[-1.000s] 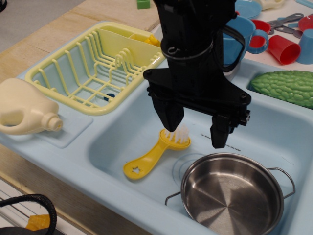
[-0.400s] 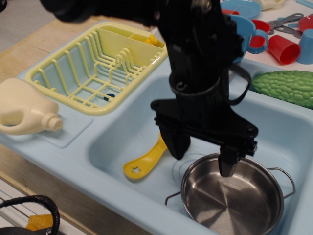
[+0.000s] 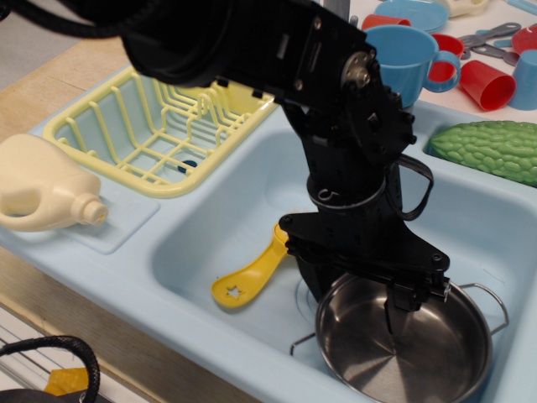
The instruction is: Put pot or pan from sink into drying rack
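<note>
The shiny steel pot [image 3: 424,361] with thin wire loop handles sits in the front right of the light blue sink [image 3: 210,227]. My black gripper [image 3: 354,300] is down at the pot's far left rim. One finger [image 3: 312,281] is outside the rim and the other finger [image 3: 394,315] is inside the pot. The jaws stand wide apart, straddling the rim. The pale yellow drying rack [image 3: 126,126] stands to the left of the sink, and my arm hides its back right corner.
A yellow dish brush [image 3: 247,277] lies in the sink, left of the pot. A cream jug [image 3: 42,189] lies front left. A green bumpy gourd [image 3: 491,149] sits at the right. A blue cup [image 3: 403,54] and red cups [image 3: 487,84] stand behind.
My gripper has come down and to the right, from above the brush to the pot's rim, with one finger now inside the pot. The pot has shifted slightly.
</note>
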Robot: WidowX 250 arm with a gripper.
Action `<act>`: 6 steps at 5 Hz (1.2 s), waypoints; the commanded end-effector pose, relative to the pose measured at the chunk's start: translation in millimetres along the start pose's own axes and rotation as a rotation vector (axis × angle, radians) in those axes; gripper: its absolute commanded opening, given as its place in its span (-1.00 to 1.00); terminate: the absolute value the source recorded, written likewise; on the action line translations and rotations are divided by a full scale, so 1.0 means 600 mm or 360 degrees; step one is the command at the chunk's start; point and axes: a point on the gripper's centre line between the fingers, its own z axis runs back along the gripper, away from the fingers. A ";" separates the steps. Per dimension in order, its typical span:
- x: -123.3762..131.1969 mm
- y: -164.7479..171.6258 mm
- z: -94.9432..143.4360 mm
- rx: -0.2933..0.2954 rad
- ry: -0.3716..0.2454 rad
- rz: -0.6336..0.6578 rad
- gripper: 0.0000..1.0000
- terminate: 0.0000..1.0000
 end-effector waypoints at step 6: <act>0.074 0.115 0.166 0.0331 -0.0241 0.0077 -1.00 -1.00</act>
